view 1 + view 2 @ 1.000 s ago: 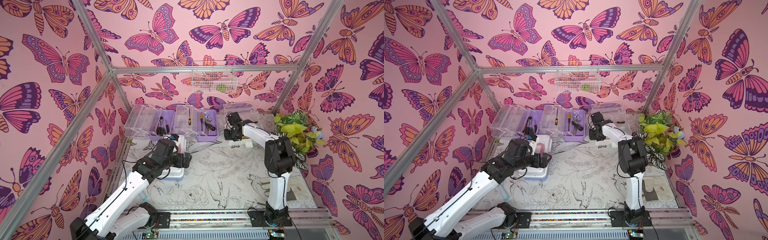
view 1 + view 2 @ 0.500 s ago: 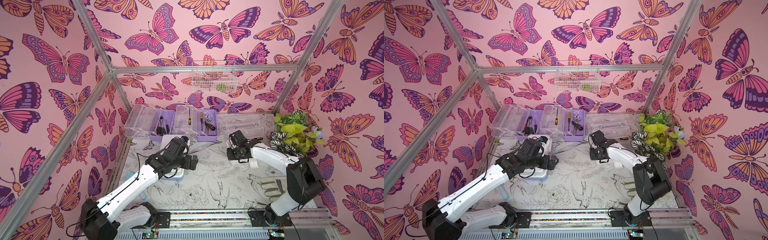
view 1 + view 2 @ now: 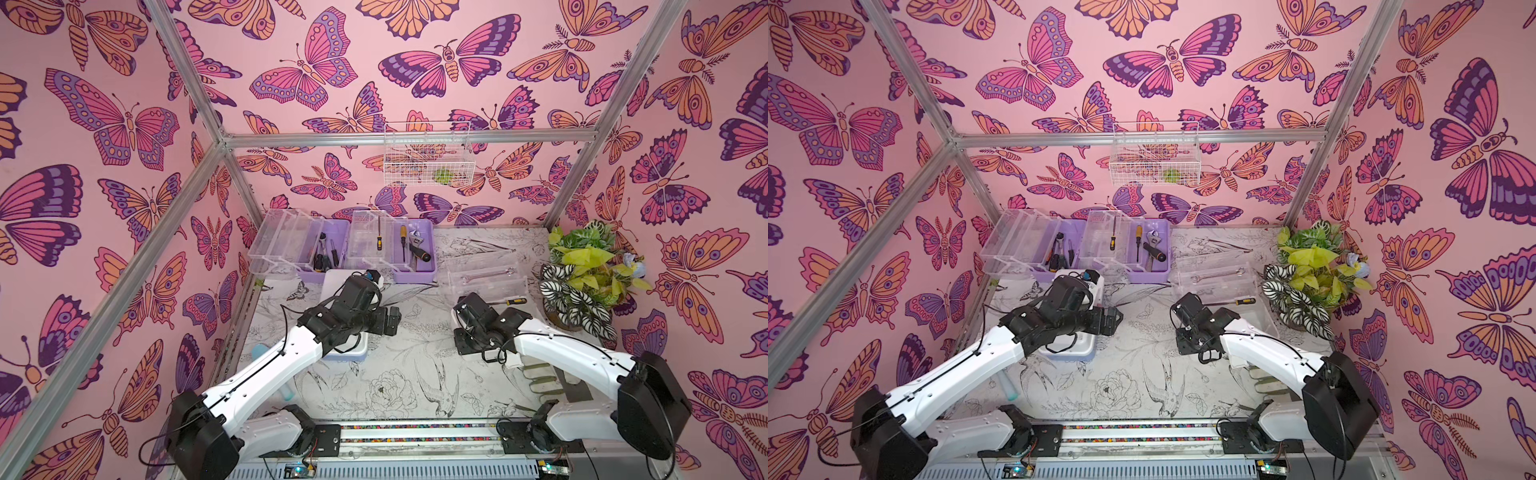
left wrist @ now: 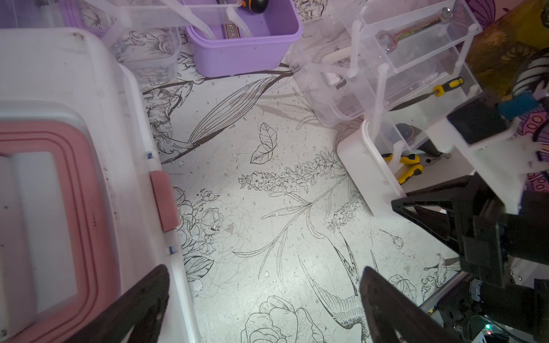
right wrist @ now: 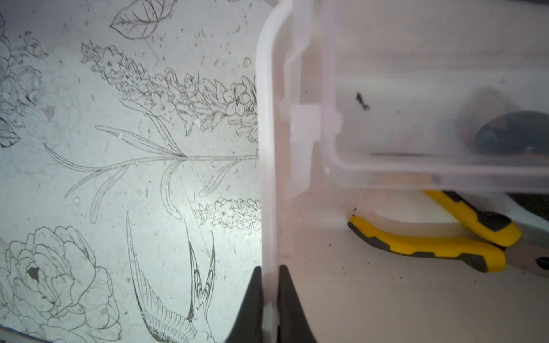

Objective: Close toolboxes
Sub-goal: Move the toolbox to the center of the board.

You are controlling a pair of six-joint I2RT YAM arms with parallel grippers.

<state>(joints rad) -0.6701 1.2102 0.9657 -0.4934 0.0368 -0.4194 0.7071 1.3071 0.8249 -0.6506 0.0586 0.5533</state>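
My right pincer (image 5: 269, 277) pinches the thin side wall of the white rectangular plastic toolbox (image 5: 267, 166), probably light, flexible and slippery; my left pincer (image 4: 264, 282) stands spread.

Left arm (image 3: 266, 374) stretched low from 7 o'clock toward the middle of the surface, left end effector (image 4: 263, 270) spread wide, right arm (image 3: 561, 353) reaching in from 5 o'clock, wrist bent downward, right end effector (image 5: 270, 271) pinched onto the white toolbox (image 5: 267, 133) rim
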